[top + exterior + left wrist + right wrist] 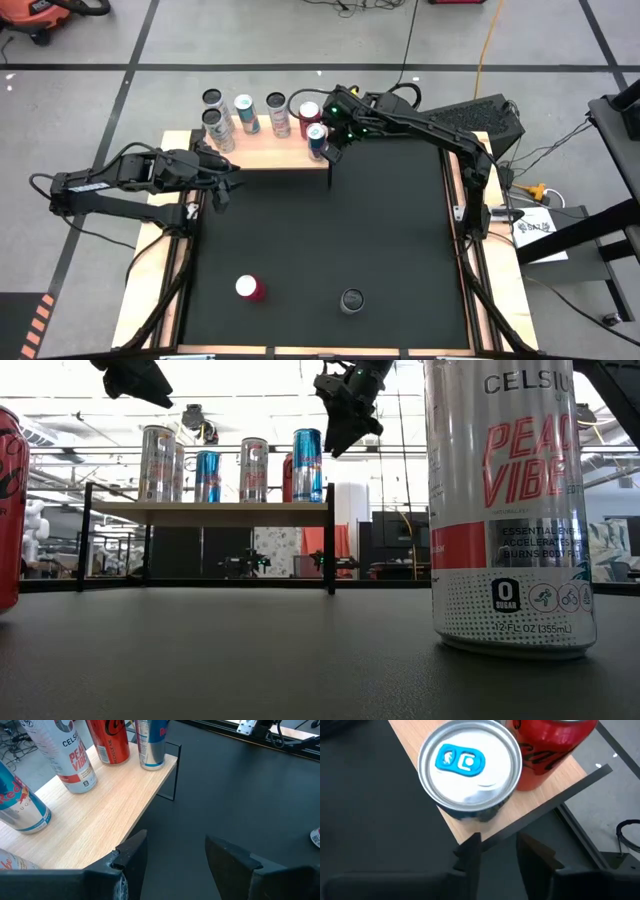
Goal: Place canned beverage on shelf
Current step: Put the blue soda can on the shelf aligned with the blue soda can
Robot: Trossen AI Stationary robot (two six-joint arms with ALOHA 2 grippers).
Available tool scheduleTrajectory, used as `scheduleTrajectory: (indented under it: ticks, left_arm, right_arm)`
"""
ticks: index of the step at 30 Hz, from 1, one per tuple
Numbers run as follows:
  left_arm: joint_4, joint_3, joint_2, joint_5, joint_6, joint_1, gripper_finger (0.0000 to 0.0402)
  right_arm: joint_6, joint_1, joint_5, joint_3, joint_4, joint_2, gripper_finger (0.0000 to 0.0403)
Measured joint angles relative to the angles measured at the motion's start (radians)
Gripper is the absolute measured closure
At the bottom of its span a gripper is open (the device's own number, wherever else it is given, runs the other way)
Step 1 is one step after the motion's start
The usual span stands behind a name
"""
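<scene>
In the high view the shelf (262, 152) sits at the upper middle of the frame, at the far edge of the black counter (330, 240). Six cans stand on it. At its right end, nearest the front edge, is a blue-and-silver Red Bull can (317, 137) with a blue pull tab, upright and free of any grip; a red Coca-Cola can (309, 113) stands just behind it. Further left are a Celsius can (278, 113) and another blue-and-silver can (246, 113).

The right tool (333, 146) hangs just to the right of the Red Bull can, off the shelf's corner and above it. Its fingers (470, 851) stand narrowly apart with nothing between them.

The left tool (222, 178) hovers at the shelf's left front edge, over the counter. Its fingers (135, 852) hold nothing, and a plain gap shows between them in its own wrist view.

Two more cans stand on the counter at the lower middle of the high view: a red can (249, 289) and a Celsius Peach Vibe can (352, 300).
</scene>
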Motion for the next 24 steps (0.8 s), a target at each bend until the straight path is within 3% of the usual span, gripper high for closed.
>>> scheduleTrajectory:
  ticks: [14,24]
  left_arm:
    - [0.0,0.0,0.0,0.0,0.008,0.0,0.0201]
    - [0.0,0.0,0.0,0.0,0.01,0.0,0.0201]
  right_arm:
    - [0.034,-0.008,-0.001,0.0,0.054,0.003,0.0387]
    - [0.053,-0.006,-0.028,-0.002,0.075,0.063,0.0403]
